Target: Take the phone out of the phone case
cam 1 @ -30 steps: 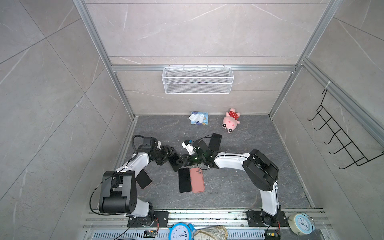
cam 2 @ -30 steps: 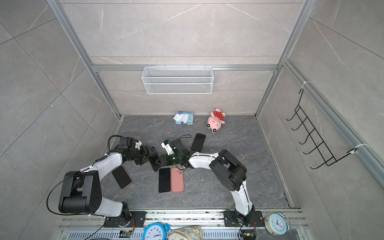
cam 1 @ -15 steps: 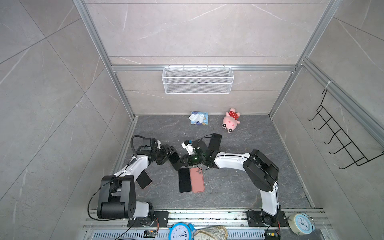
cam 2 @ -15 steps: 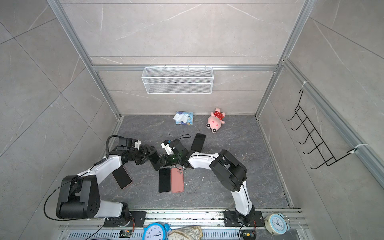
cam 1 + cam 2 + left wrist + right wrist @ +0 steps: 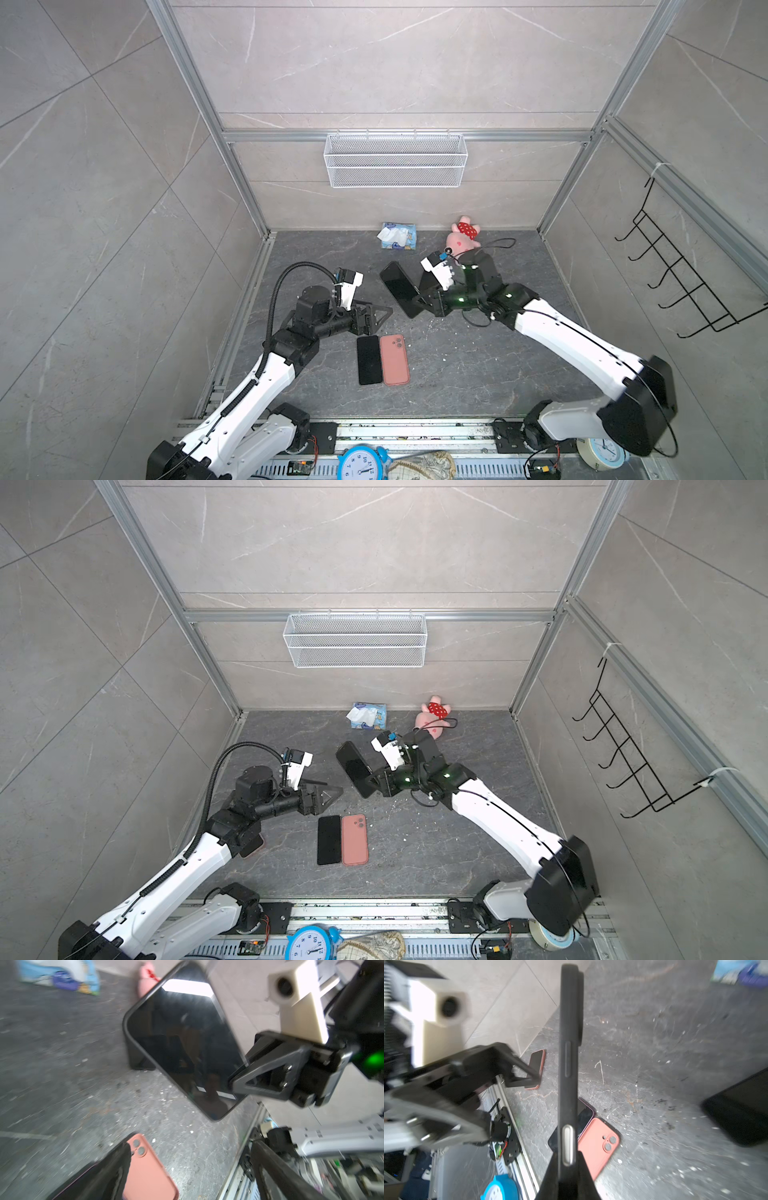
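The phone [image 5: 400, 287] in its black phone case hangs tilted above the floor, screen towards the left arm. My right gripper [image 5: 417, 305] is shut on its lower end. The right wrist view shows it edge-on [image 5: 568, 1053], a silver side button between the fingertips of the right gripper [image 5: 568, 1156]. In the left wrist view its dark screen [image 5: 187, 1043] fills the middle. My left gripper [image 5: 380, 318] stands open a little to the left, apart from it and holding nothing; both top views show it [image 5: 332, 798].
A bare black phone [image 5: 369, 360] and a pink case [image 5: 395, 360] lie side by side on the grey floor. Another black phone [image 5: 741, 1109] lies near the right arm, and a pink-rimmed phone [image 5: 252, 845] under the left arm. Tissue pack [image 5: 398, 236] and pink plush [image 5: 462, 237] sit at the back wall.
My left gripper has opened wide and drawn back from the phone. My right gripper has shut on the phone and carried it up and to the right. Both arms now stand higher.
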